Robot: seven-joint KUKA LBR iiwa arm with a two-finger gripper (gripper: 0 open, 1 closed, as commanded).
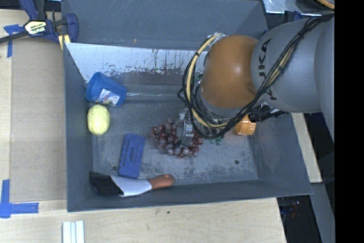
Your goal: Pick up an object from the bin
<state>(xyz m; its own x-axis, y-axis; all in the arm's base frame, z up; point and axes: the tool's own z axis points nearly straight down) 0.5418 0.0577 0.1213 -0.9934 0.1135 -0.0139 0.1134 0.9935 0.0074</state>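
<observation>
My gripper (187, 132) reaches down in the middle of the bin, right on top of a bunch of dark red grapes (168, 137). Its grey fingertips sit at the right side of the bunch, with grapes on both sides of them. A small orange block (245, 127) lies just right of the gripper, partly hidden under the arm. A blue rectangular sponge-like block (131, 155) lies left of the grapes.
A yellow lemon (98, 119) and a blue tipped-over cup (104, 89) lie at the bin's left wall. Along the front wall rests a paintbrush (132, 184) with black bristles, white middle and reddish-brown handle. The arm's orange cover and cables hang over the bin's right half.
</observation>
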